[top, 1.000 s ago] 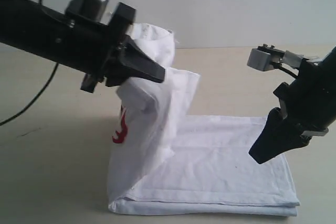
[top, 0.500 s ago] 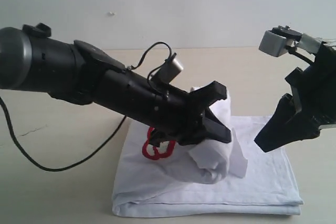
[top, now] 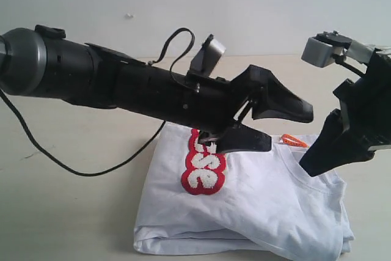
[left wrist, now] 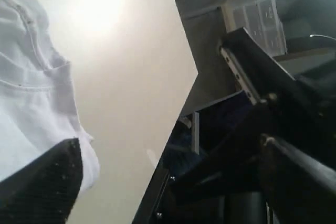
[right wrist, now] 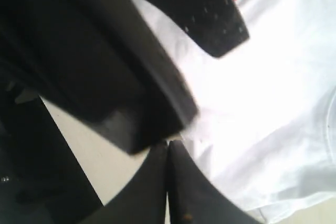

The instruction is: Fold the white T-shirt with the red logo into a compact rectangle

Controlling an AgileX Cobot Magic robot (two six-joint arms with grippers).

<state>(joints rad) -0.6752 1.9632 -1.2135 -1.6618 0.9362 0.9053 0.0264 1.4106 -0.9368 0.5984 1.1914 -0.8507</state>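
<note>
The white T-shirt (top: 256, 206) lies folded in a thick stack on the table, and a short stretch of the red logo (top: 203, 167) faces up near its left side. An orange tag (top: 294, 140) shows at the neck. My left gripper (top: 290, 130) reaches across well above the shirt, open and holding nothing. My right gripper (top: 308, 168) hangs shut and empty over the shirt's right part. The right wrist view has its shut fingertips (right wrist: 176, 182) over the shirt (right wrist: 262, 103), with the left gripper's fingers (right wrist: 202, 11) close in front. The shirt's edge (left wrist: 26, 103) appears in the left wrist view.
The beige table (top: 73, 212) stretches round the shirt. A black cable (top: 91, 169) trails from the left arm across the table's left part. The left wrist view shows the table edge (left wrist: 181, 106) with dark frames beyond it.
My left gripper swung right and down with the lifted shirt half, laid it over the stack, and let go. The logo now faces up. The right gripper barely moved.
</note>
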